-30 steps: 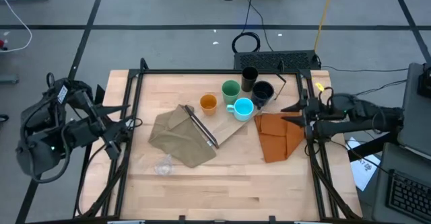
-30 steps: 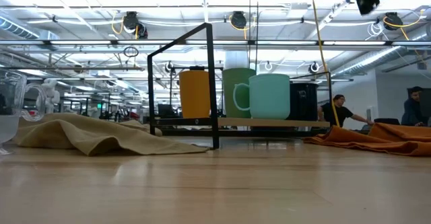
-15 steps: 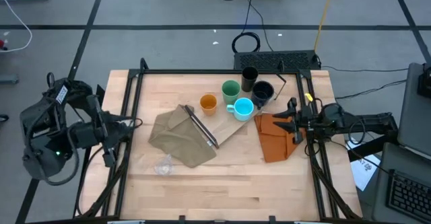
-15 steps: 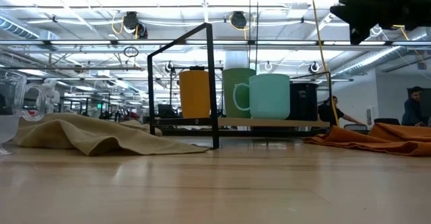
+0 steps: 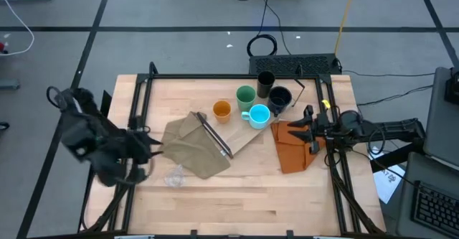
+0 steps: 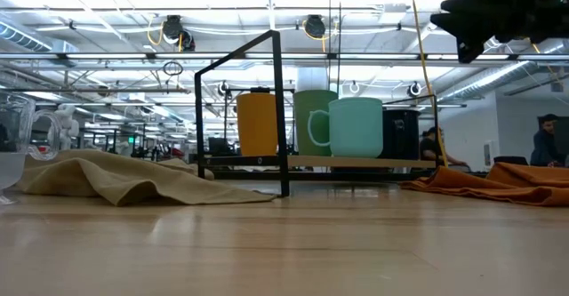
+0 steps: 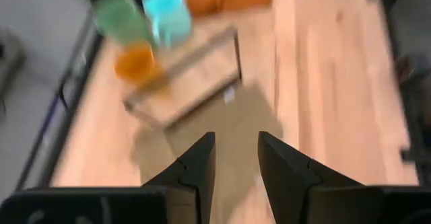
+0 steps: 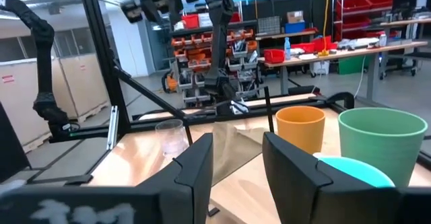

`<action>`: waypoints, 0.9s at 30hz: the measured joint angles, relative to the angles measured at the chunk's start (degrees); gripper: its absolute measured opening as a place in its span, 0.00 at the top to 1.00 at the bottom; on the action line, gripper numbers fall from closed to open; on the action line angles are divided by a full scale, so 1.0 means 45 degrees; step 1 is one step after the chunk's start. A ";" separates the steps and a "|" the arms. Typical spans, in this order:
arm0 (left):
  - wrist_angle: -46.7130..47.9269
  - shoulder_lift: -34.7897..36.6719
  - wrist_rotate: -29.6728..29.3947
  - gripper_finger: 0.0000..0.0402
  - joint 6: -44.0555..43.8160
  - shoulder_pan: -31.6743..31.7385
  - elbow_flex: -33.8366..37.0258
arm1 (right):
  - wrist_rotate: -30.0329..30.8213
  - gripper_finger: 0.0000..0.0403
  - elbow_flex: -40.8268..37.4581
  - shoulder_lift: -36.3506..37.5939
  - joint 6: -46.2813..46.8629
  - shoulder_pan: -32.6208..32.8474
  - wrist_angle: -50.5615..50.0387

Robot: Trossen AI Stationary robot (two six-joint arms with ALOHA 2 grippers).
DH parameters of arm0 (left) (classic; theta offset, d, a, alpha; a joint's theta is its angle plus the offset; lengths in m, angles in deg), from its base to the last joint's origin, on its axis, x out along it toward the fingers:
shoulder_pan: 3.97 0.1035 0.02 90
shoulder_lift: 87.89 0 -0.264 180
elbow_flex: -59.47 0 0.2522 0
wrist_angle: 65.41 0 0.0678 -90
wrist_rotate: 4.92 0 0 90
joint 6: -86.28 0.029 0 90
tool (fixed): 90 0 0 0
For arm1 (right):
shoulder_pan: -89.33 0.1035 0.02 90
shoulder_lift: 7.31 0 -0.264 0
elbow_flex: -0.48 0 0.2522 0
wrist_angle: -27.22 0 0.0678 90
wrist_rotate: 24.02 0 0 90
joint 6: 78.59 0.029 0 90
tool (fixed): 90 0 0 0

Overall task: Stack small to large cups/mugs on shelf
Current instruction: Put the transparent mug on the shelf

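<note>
Now finding the left gripper [image 5: 149,147] left of centre in the high view, jaws spread and empty, just beside the olive cloth [image 5: 192,149]. Below it, near the cloth's lower edge, the tiny clear cup [image 5: 173,175], apart from the shelf [image 5: 242,137]. On the shelf, around centre: orange cup [image 5: 221,110], green cup [image 5: 246,95], cyan mug [image 5: 258,115]. Behind them, black tumbler [image 5: 266,81] and navy mug [image 5: 279,97]. Right gripper [image 5: 307,129] waiting over the orange cloth [image 5: 294,153], jaws also spread. Probably risky: pinching cloth together with the clear cup, or tipping so light a cup with one finger.
</note>
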 joint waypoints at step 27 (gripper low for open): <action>-0.1426 0.0125 0.7056 0.72 -0.1398 0.4706 0.6856 | -0.0005 0.70 0.0000 -0.0996 -0.0188 0.0000 0.0539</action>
